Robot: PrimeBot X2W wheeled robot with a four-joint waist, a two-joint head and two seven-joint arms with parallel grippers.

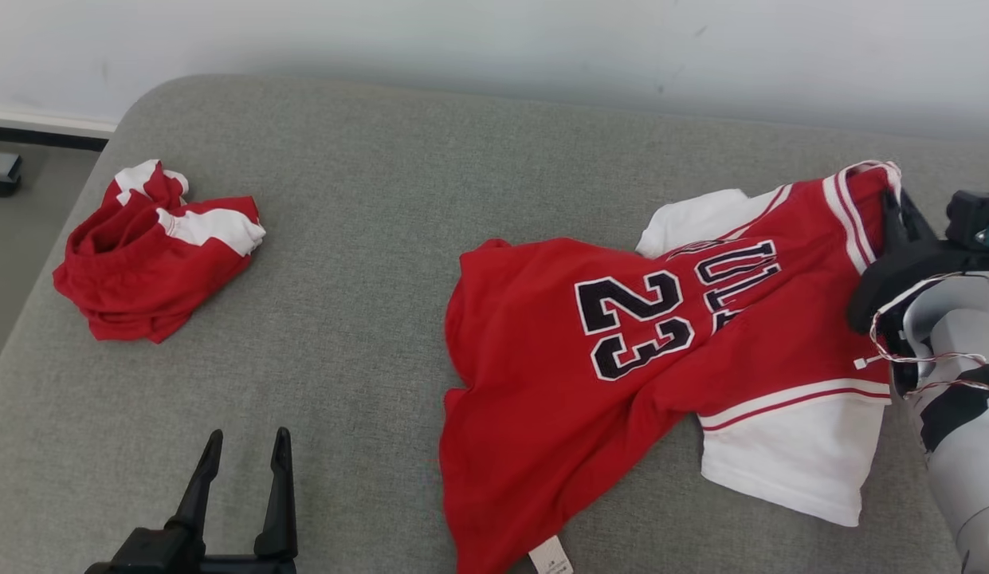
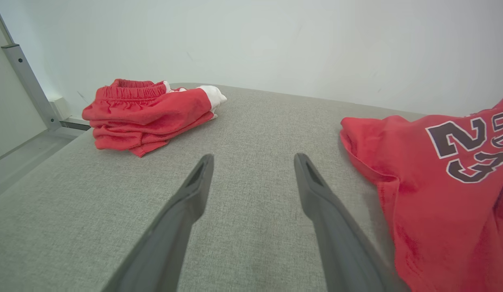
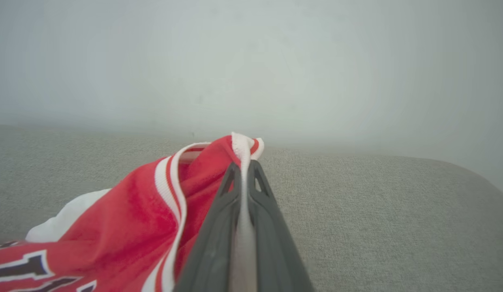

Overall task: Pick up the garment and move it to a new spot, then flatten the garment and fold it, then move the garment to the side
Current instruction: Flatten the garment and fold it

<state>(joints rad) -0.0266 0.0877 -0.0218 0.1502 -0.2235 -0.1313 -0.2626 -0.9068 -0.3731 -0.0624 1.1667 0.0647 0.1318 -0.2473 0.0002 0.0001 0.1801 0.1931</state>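
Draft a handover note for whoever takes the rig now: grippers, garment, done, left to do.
Right gripper: shut on the white-trimmed edge of the red and white number 23 jersey.
Left gripper: open, empty, over the grey fabric cushion.
Jersey: rumpled on the cushion's right side; a bunched red and white garment lies far left.
Done: grasp made.
To do: lift, relocate, flatten, fold, set aside.

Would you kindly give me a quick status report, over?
Right gripper, jaws shut on jersey trim. Left gripper, jaws open, empty. Crumpled red shorts lie apart, far left.
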